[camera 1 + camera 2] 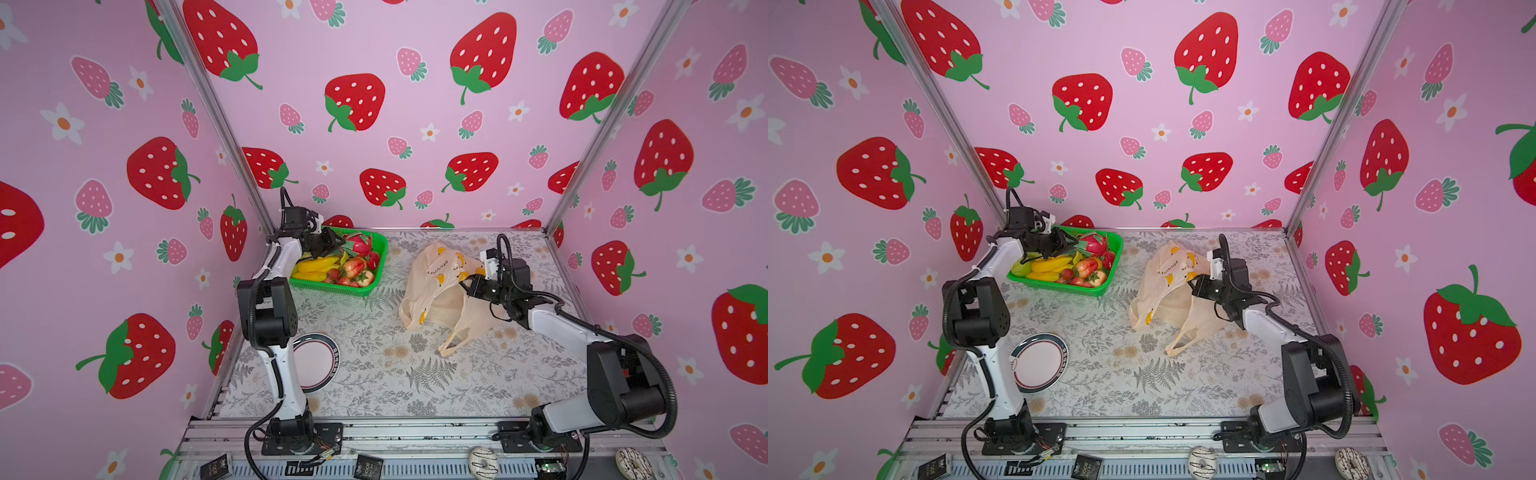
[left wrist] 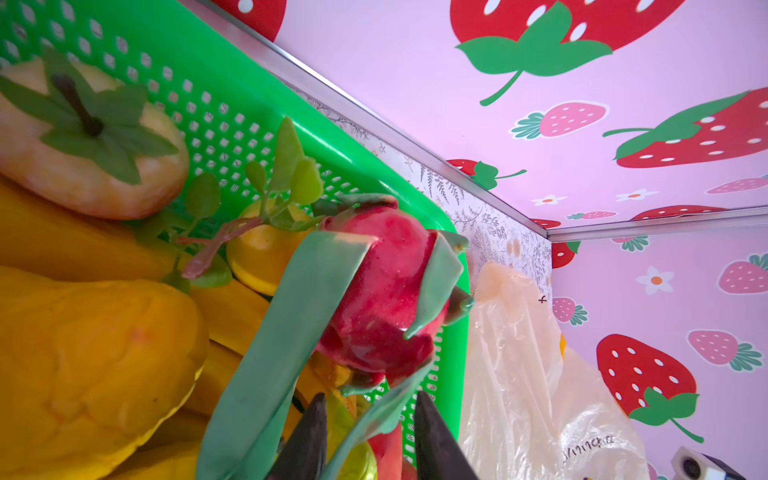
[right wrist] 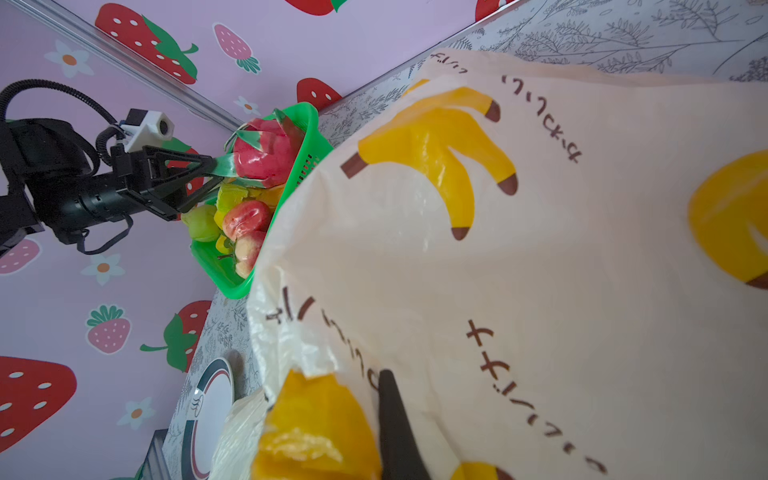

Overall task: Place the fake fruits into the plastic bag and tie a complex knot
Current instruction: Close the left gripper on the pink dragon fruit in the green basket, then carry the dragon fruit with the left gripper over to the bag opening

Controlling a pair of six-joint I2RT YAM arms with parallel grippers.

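Note:
The fake fruits lie piled in a green mesh basket (image 1: 376,276) at the back left: a pink dragon fruit (image 1: 357,243) (image 2: 382,291) on top, with yellow bananas (image 1: 316,266) and red apples (image 1: 353,268) below. My left gripper (image 1: 336,245) (image 2: 370,399) is open over the basket, its fingers straddling a green leaf of the dragon fruit. The plastic bag (image 1: 436,286) (image 3: 498,270), peach with banana prints, sits at the right middle. My right gripper (image 1: 463,284) (image 3: 374,378) is shut on its rim and holds it up. A loose handle (image 1: 453,345) trails toward the front. No knot shows.
A round plate (image 1: 316,361) lies on the table beside the left arm's base. Two doughnuts (image 1: 482,461) (image 1: 631,461) rest on the front rail. Strawberry-printed walls close in the back and both sides, and the basket stands tight against the back-left corner.

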